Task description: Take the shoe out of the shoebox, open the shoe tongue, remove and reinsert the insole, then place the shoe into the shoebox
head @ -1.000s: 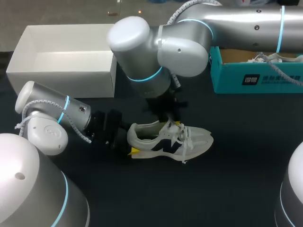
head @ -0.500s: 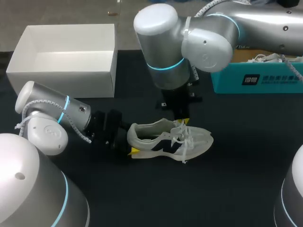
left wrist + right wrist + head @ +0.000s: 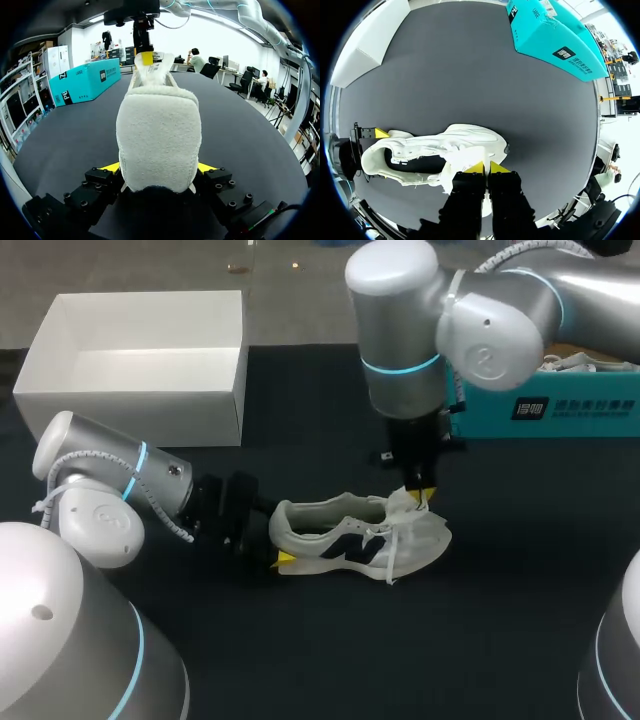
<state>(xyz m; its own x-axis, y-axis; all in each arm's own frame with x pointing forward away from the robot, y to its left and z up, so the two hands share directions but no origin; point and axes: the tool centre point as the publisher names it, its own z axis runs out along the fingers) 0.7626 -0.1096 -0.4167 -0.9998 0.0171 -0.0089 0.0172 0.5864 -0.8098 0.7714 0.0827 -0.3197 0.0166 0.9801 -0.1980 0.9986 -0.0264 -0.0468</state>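
On the dark table [image 3: 500,620], keeping the shoe [image 3: 350,540] upright on its sole; clamping its heel between the left gripper's [image 3: 158,170] spread fingers; pinching the tongue [image 3: 465,161] in the right gripper's [image 3: 485,167] nearly closed tips; probably risking the thin tongue slipping free, or overpulling and tugging the heel loose

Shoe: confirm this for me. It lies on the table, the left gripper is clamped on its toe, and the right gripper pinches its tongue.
Wrong in one respect. The left gripper is clamped on the heel of the shoe, not its toe: the left wrist view shows the heel between the yellow tips. The rest stands: the shoe lies on the table, and the right gripper pinches its tongue.
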